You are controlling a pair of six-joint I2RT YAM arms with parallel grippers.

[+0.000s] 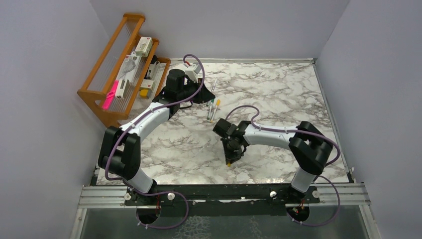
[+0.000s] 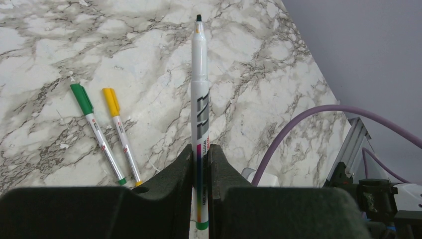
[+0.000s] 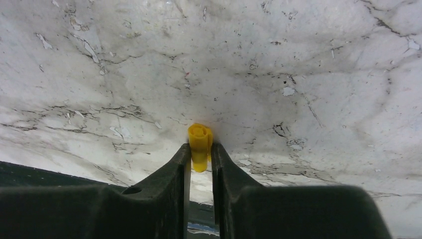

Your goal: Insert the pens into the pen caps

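My left gripper (image 2: 200, 149) is shut on the lower barrel of a pale grey pen (image 2: 200, 89) with a green end; its bare tip points away from the wrist. In the top view this gripper (image 1: 201, 93) is at the back of the table and the pen (image 1: 214, 84) sticks out toward the back. Two pens lie side by side on the marble, one with a green cap (image 2: 81, 98) on it and one with a yellow cap (image 2: 111, 101) on it. My right gripper (image 3: 200, 147) is shut on a loose yellow cap (image 3: 200, 137), low over the table's front middle (image 1: 230, 160).
A wooden rack (image 1: 119, 69) stands at the back left with small boxes and a pink marker (image 1: 110, 94). Purple cables (image 2: 298, 124) loop off both arms. Grey walls close in the marble table (image 1: 278, 94) on three sides.
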